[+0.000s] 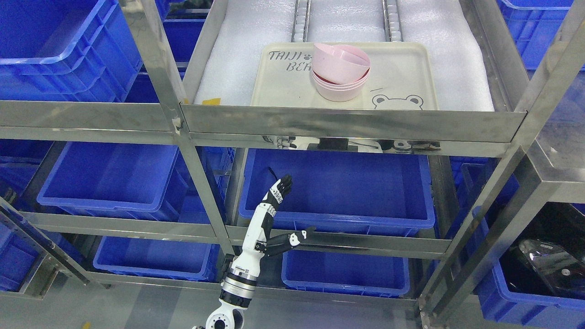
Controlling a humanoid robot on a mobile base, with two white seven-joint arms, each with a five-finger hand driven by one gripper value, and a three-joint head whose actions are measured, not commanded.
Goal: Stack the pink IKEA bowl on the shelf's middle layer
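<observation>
My left hand [269, 214], lower centre, fingers spread, holds nothing. Upper centre: four pink bowls [340, 73] stacked on one tray [402, 77]; top bowl tilted, mouth facing right.

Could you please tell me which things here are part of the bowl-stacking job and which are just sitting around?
Part of the job:
- pink bowls, stacked, top one tilted
- cream tray under them
- metal shelf
- left hand, open, holding nothing, below the tray's level

Just lying about:
- blue bins on the lower levels and neighbouring racks
- white foam lining
</observation>
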